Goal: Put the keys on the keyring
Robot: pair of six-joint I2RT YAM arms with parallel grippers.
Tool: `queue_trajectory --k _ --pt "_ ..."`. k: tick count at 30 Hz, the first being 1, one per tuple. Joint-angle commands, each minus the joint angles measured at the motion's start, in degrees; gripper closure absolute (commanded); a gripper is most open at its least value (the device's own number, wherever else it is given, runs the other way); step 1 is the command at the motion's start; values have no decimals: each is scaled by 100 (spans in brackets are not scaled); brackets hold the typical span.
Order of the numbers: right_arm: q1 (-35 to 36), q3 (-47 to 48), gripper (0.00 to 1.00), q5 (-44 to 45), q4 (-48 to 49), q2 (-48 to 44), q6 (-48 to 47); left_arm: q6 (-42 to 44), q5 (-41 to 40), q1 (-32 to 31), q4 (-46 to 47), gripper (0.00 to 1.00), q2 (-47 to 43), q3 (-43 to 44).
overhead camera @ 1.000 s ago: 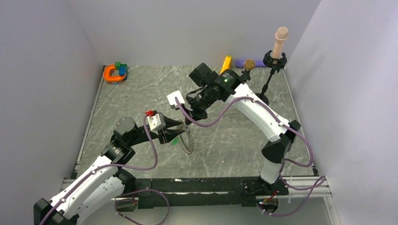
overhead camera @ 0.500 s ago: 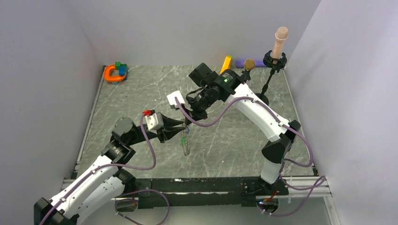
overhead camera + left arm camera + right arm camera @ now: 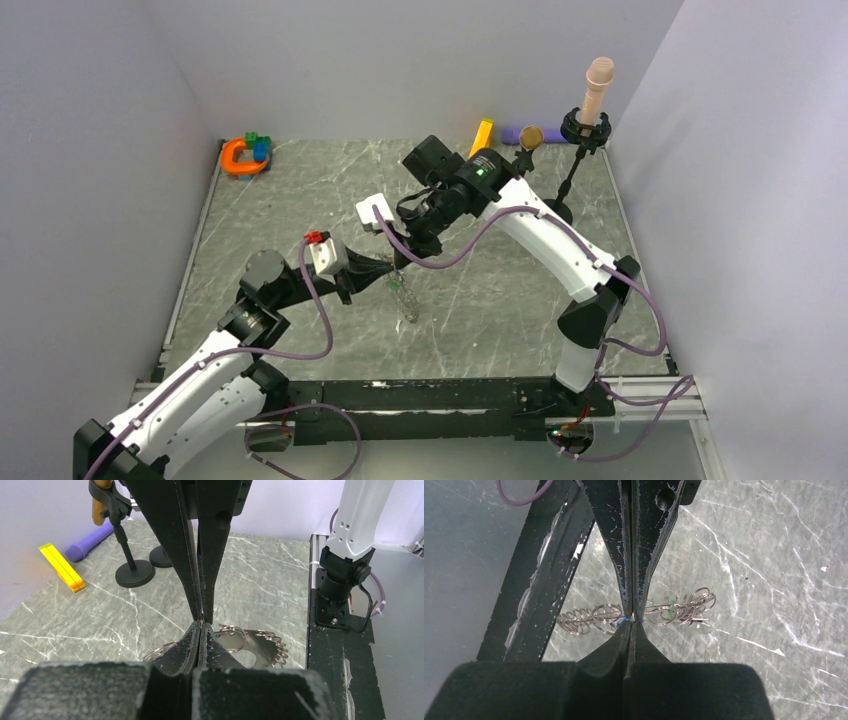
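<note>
Orange horseshoe toy (image 3: 240,158) sits in the upper left corner of the overhead view, with coloured blocks (image 3: 259,147) touching it. Lower and nearer the middle, the left gripper (image 3: 391,270) reaches rightward, its fingers (image 3: 192,642) clenched flat together on the thin wire loops (image 3: 231,630) of the keyring (image 3: 404,299). The keyring hangs edge-on just below the fingertips at the centre of the frame, over the marbled table (image 3: 300,200); whether its lower end touches the surface cannot be told. In the left wrist view its toothed edge shows to the lower right of the fingers. Of the keys (image 3: 667,613), a blue head is plain at the fingertips and a green one caught among the loops right of centre in the right wrist view. The right gripper (image 3: 400,263) comes down from the upper right, also clenched, its tips meeting the left gripper's tips at the same spot on the loops; whether it grips them or merely touches cannot be told. Farther right, along the table's top edge, lie a yellow bar (image 3: 481,137) and a purple cylinder (image 3: 514,133), then a black stand (image 3: 572,170) carrying a pinkish rod (image 3: 598,85)
</note>
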Motion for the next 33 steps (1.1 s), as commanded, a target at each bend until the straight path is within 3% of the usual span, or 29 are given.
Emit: queue_trajectory --k 1,4,6,10,13,18,25,28,33 --pt "1 -54 91 -330 288 -180 114 -139 -271 -14 340 100 -286 -192" --pt "-179 -172 52 -625 430 -287 275 -345 -491 -3 740 100 -592 -558" --pt "-473 -207 45 -1037 485 -339 350 -532 -554 -1 1171 100 -824 -816" --pt "-998 -475 44 -2113 509 -571 -22 -1058 -790 14 2342 100 -1201 -1464" --pt "-1009 -684 46 -2421 358 -649 -371 -1470 -1073 11 3531 100 -1247 -1983" --pt "-861 -795 51 -2380 564 -627 -79 -2015 -1511 10 5280 100 -816 -2446" --pt "-694 -1027 53 -1938 1330 -661 896 -2483 -1709 23 7206 100 243 -2448" --pt "-716 -902 54 -1815 1543 -585 1162 -2758 -1655 29 7808 100 695 -2362" --pt "-865 -409 55 -1905 1724 -413 1506 -2765 -1537 33 7821 100 826 -2197"
